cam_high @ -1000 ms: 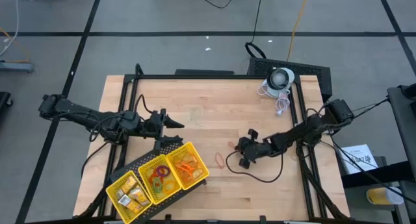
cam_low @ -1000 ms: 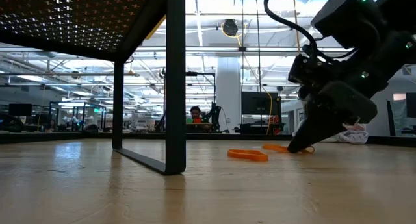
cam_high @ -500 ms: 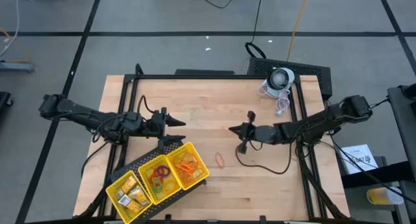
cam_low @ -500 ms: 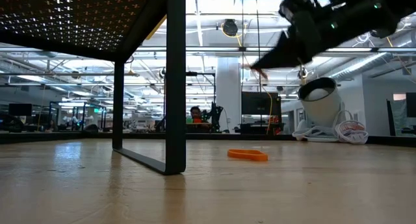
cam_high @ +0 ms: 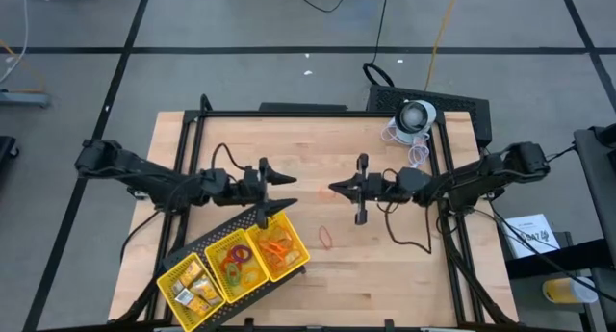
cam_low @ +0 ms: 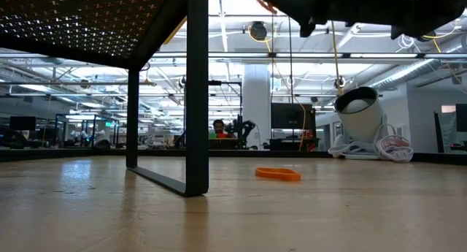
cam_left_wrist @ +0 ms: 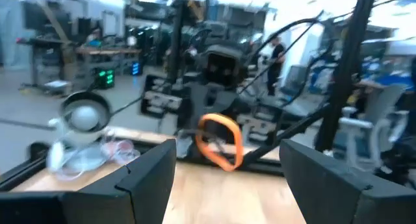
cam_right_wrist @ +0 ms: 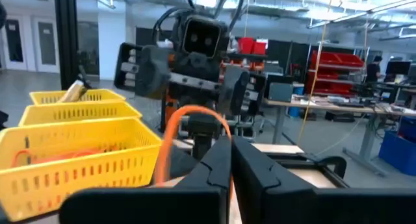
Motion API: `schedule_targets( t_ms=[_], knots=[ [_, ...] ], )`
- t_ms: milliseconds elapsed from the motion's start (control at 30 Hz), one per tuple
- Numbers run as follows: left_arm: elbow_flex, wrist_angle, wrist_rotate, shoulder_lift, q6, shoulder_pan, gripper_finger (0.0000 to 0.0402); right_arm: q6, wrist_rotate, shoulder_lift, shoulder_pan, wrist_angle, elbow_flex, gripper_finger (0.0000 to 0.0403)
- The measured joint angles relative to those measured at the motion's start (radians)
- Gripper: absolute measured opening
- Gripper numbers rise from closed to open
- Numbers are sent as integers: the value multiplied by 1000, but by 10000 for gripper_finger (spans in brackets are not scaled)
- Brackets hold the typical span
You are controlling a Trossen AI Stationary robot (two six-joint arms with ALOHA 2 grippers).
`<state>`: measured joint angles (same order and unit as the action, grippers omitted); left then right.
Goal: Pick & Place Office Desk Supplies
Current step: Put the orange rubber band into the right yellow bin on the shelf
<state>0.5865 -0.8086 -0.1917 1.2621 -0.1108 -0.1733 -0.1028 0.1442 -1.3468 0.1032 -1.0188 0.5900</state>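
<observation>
A: Orange rubber band hangs pinched in the right gripper, jaws closed on it, raised above the middle of the wooden table.

B: And the left gripper?

A: It faces the right one, nearby but apart, jaws wide and holding nothing. A second rubber band lies flat on the table, beside the yellow three-compartment tray, which already holds other supplies.
</observation>
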Motion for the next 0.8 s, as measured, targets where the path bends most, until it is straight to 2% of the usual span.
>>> schedule_targets(
  t_ms=[200,533,800],
  knots=[
    [18,-134,136,104,-4,16,283,-4,-18,-44,-13,-103,1,0],
    [153,-133,119,264,40,37,283,4,-45,-141,-10,-150,71,0],
    [174,-144,55,295,66,46,282,12,-50,-152,-10,-185,82,0]
  ],
)
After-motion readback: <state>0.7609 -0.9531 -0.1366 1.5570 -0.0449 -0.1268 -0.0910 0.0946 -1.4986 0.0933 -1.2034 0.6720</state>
